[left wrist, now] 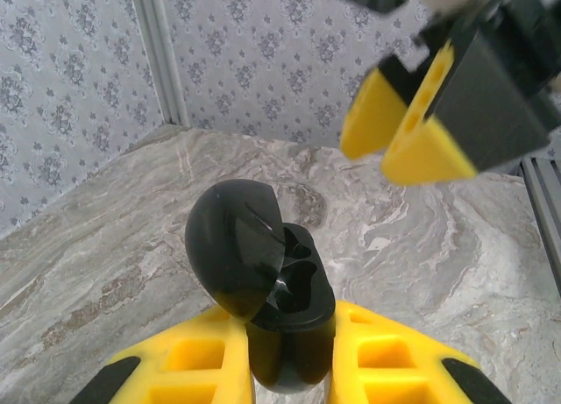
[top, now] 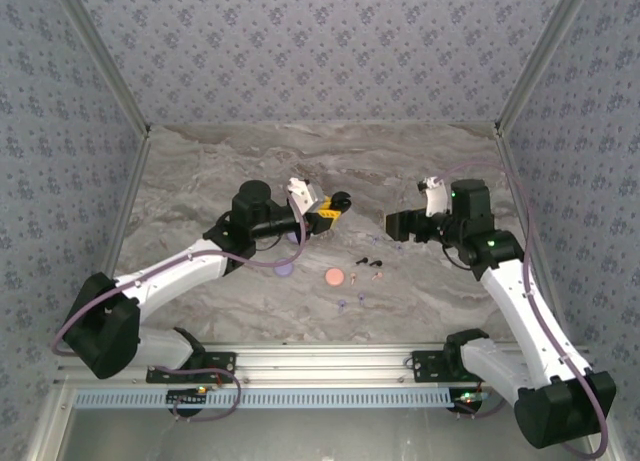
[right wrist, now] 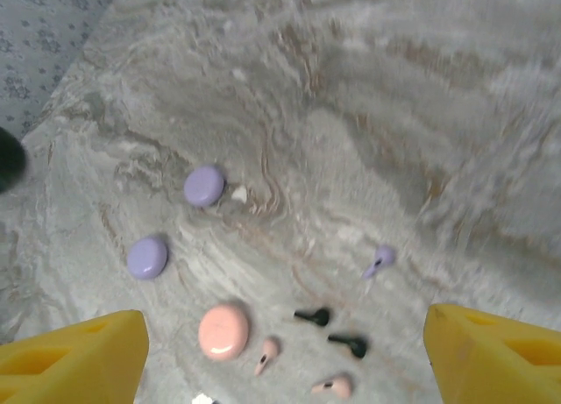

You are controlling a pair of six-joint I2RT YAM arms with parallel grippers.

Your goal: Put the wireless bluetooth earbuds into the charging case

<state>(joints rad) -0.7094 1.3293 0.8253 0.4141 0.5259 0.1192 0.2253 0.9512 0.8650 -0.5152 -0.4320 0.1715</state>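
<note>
Left gripper (left wrist: 289,369) is clamped on glossy black charging case (left wrist: 263,272), lid open. Right gripper (right wrist: 285,356) is spread wide above tiny black stemmed earbuds (right wrist: 314,316), judged light and slick; pinch across stem advised.

Tabletop (top: 320,161): I'm seeing grey marbling running across it.
Walls (top: 320,51): floral paper is enclosing three sides.
Rail (top: 330,357): lying along the near edge.

Your right claw (right wrist: 282,321) hangs spread wide above a tight scatter: black earbuds (right wrist: 313,316), pink earbuds (right wrist: 267,351) and the pink case (right wrist: 223,330) lie close together, leaving only narrow gaps. The lilac earbuds lie around the scatter, two of them close together on its near side. Two lilac cases (right wrist: 203,185) sit off to the left. Your left claw (left wrist: 291,369), gripping the open black case (left wrist: 254,255), hangs near that scatter. The far worktop is free.
</note>
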